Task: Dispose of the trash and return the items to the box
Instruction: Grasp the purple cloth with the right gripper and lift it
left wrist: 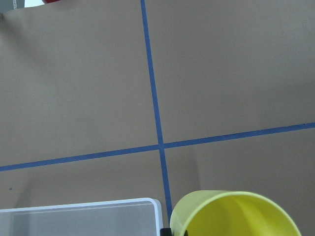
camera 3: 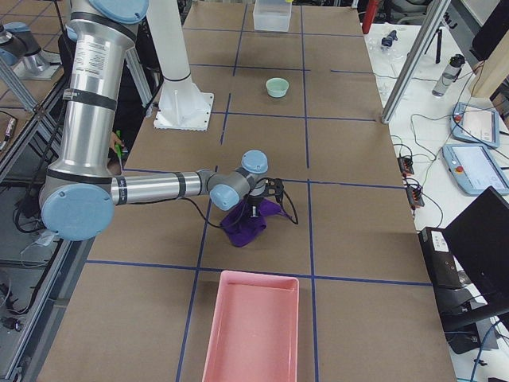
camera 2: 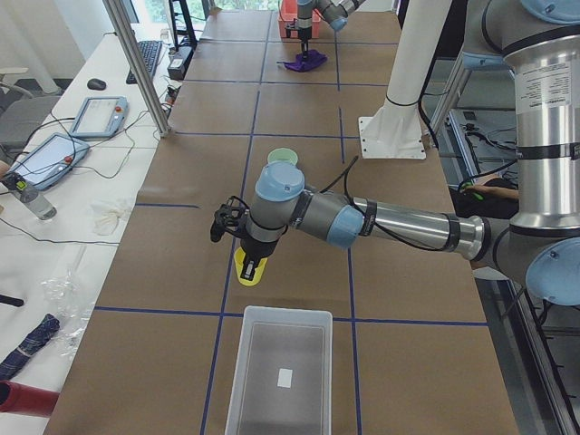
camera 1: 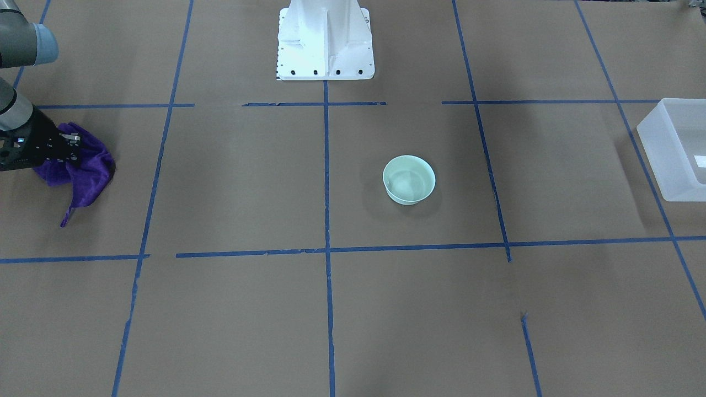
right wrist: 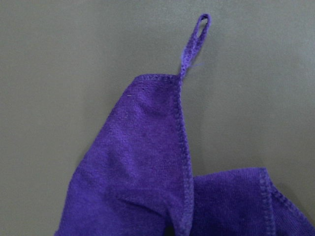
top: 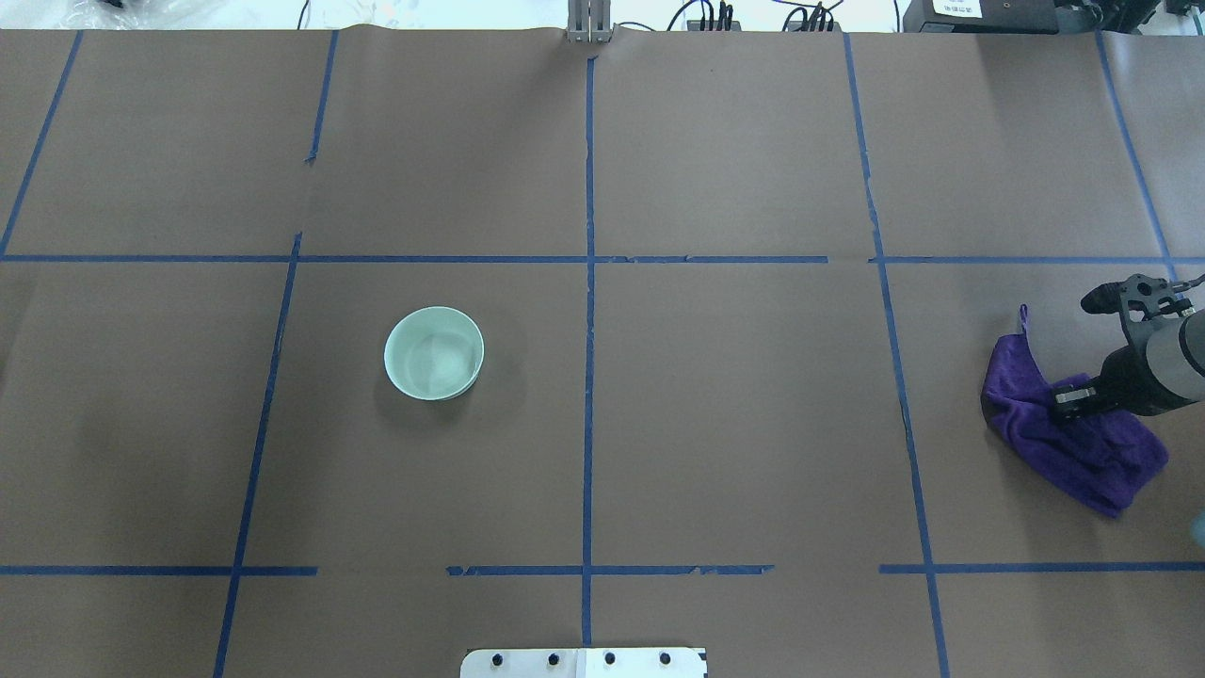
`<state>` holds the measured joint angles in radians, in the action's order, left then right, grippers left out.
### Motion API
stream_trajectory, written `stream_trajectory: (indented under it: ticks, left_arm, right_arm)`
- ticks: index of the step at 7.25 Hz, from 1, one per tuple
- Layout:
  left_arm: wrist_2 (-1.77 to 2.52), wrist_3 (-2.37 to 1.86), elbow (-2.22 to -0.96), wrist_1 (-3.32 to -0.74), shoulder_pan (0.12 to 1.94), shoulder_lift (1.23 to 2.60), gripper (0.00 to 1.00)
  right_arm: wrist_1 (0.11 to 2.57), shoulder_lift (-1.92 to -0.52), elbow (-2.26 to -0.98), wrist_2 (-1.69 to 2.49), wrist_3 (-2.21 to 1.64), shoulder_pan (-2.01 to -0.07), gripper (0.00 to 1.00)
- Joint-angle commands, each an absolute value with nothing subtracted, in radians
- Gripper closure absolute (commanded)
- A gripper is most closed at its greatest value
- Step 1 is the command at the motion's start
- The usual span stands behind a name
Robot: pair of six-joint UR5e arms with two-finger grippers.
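Note:
My left gripper (camera 2: 248, 260) holds a small yellow cup (camera 2: 250, 272) well above the table, short of the translucent white box (camera 2: 281, 362). In the left wrist view the cup (left wrist: 236, 216) fills the bottom right and the box's corner (left wrist: 83, 219) lies at the bottom left. The box (camera 1: 675, 149) is empty apart from a small white label. At the other end of the table my right gripper (top: 1071, 397) is shut on a bunched purple cloth (top: 1073, 438), which drapes from the fingers (camera 1: 70, 148) with its loop trailing on the paper.
A pale green bowl (top: 434, 352) stands alone near the table's middle, on my left half. A pink tray (camera 3: 254, 326) sits at the table's end beyond the cloth. The white robot base (camera 1: 325, 41) stands at the near edge. Monitors and cables line the operators' side.

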<state>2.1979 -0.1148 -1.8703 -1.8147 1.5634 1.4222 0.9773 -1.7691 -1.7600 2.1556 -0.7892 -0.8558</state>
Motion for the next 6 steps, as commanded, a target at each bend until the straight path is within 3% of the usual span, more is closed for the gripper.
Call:
stream_trajectory:
  ticks: [1,3,6]
  left_arm:
    - [2.197,-0.057,-1.818,-1.815,1.615,1.434,1.0]
    - [2.169,-0.017,-1.78,-1.816,1.632,1.454,1.0]
    - [2.158,-0.003,-1.689,-1.816,1.634,1.493,1.0]
  right_arm:
    - [0.976,-1.779,-1.793,2.164,-0.79,-0.859,1.0]
    - [0.992,-1.815,-1.903,2.26,-0.804,-0.958,1.0]
    - [1.243,-1.809,-2.081,2.376,-0.788,-1.121,1.0]
